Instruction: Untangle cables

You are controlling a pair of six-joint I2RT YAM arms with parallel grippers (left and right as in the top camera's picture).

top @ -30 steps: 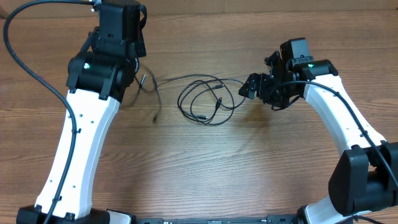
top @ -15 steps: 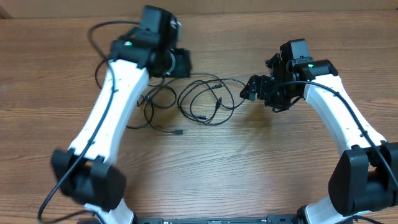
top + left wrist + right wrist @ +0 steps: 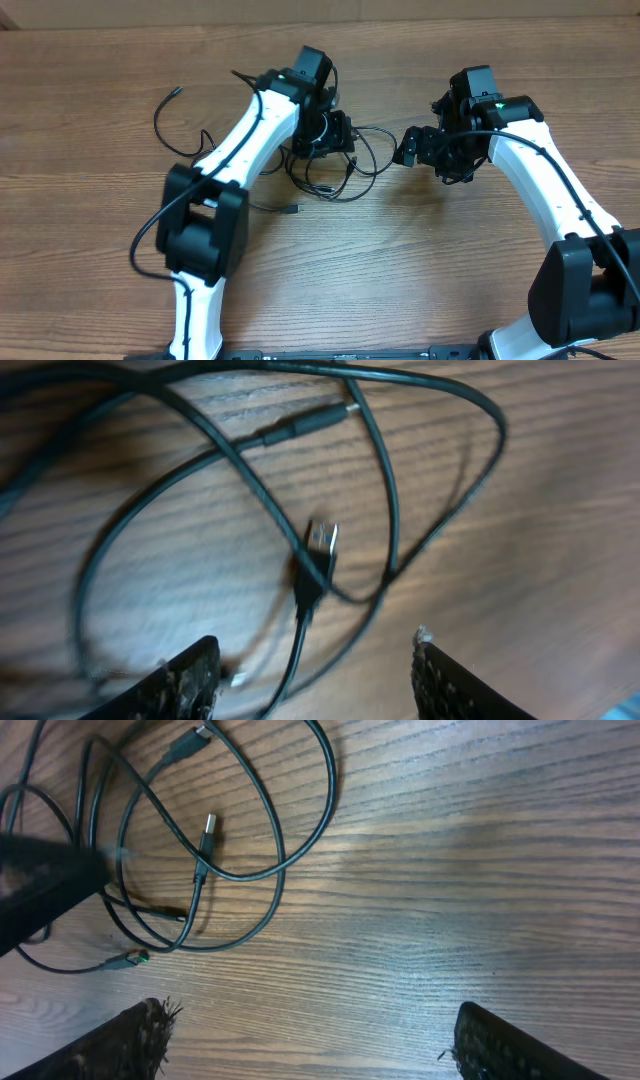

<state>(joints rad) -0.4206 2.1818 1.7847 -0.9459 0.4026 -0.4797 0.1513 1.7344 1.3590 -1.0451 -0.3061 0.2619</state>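
Swung in from the far left, the left arm now reaches to the middle of the table. The left gripper [image 3: 312, 660] hangs with its jaws parted over the cables [image 3: 345, 175]; a cord with a metal plug [image 3: 320, 548] runs down between the fingers, apparently unpinched. To the right, the right gripper [image 3: 310, 1020] has barely shifted and stands wide open and empty just beside the loops. The job looks to be at an early stage: the middle loops cross one another, a thin strand [image 3: 156, 118] trails off to the far left, and a plug end [image 3: 290, 210] lies nearer. No container is in view; the cords lie bare on the wooden table [image 3: 450, 290].
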